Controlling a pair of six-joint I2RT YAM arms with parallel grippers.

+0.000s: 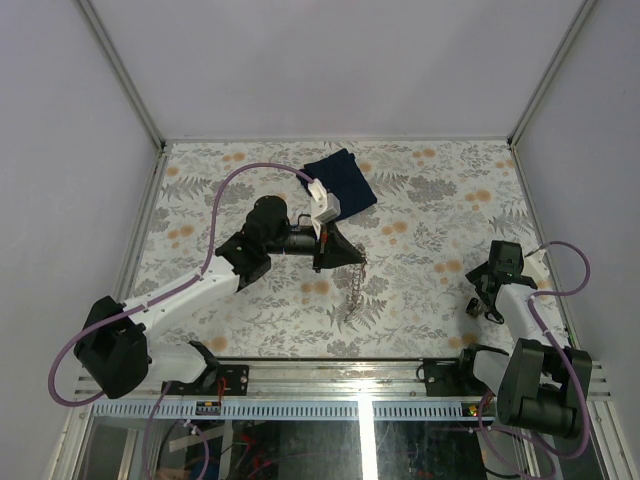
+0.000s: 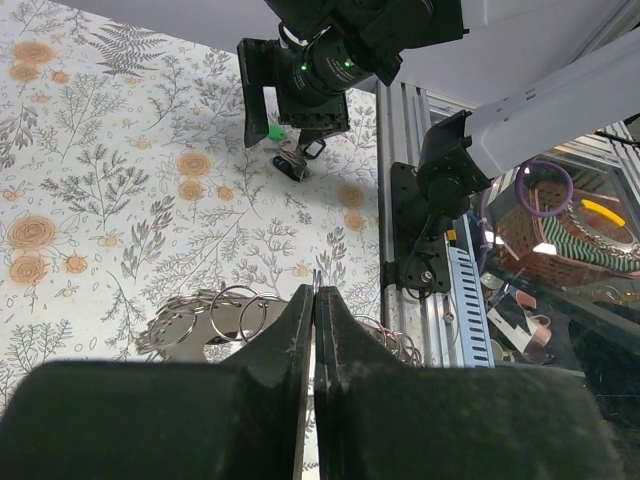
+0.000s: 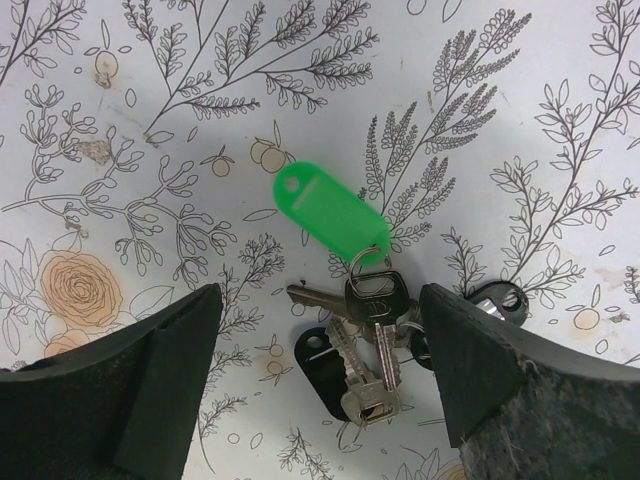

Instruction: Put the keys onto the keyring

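We are reading no text, label, brand, number or sign in any of the views. In the right wrist view, the black head of one of the keys (image 3: 377,292) is showing faint raised marks, but they are too small and blurred for us to make out. The green tag (image 3: 328,212) attached to that bunch is turning a plain face towards us.

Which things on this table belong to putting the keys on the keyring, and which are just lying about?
For the job:
keys
keyring
left tool, shut on the keyring
right tool, open over the keys

Lying about:
dark blue cloth
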